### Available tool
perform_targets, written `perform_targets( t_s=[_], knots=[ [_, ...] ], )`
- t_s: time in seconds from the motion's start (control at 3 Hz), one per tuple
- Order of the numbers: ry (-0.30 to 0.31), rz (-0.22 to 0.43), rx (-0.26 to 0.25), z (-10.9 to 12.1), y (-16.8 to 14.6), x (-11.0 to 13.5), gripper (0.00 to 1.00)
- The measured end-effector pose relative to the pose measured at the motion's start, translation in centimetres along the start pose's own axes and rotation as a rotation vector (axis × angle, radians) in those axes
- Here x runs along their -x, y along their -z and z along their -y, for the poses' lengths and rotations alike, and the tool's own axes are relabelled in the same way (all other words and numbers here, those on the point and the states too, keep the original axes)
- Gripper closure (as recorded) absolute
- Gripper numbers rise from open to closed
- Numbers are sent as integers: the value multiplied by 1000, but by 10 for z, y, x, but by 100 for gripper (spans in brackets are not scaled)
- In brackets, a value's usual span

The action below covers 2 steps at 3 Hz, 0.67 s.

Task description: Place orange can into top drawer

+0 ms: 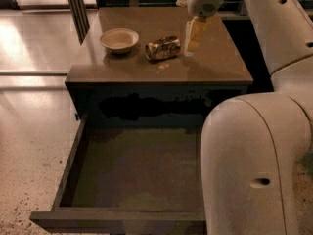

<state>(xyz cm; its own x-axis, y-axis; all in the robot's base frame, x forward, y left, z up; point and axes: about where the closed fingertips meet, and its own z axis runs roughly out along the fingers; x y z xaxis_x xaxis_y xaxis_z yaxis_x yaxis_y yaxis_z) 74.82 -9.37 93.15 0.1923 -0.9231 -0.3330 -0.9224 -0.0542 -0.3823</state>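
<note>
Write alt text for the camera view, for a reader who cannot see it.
An orange can lies on its side on a cabinet top beside a beige bowl, with the gripper poised just right of the can. Below, the top drawer stands open.

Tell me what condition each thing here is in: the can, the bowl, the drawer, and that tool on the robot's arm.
orange can: lying on its side on the cabinet top, not gripped.
bowl: upright on the cabinet top, looks empty.
top drawer: pulled wide open, nothing in the part that shows.
tool: low over the cabinet top, just beside the can on the picture's right, holding nothing.
</note>
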Motion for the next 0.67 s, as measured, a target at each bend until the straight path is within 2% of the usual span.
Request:
perform_targets(
  t_s=[0.33, 0.67],
  knots=[
    [105, 91, 56, 5, -36, 43, 0],
    [213, 139, 93, 6, -66, 85, 0]
  ],
)
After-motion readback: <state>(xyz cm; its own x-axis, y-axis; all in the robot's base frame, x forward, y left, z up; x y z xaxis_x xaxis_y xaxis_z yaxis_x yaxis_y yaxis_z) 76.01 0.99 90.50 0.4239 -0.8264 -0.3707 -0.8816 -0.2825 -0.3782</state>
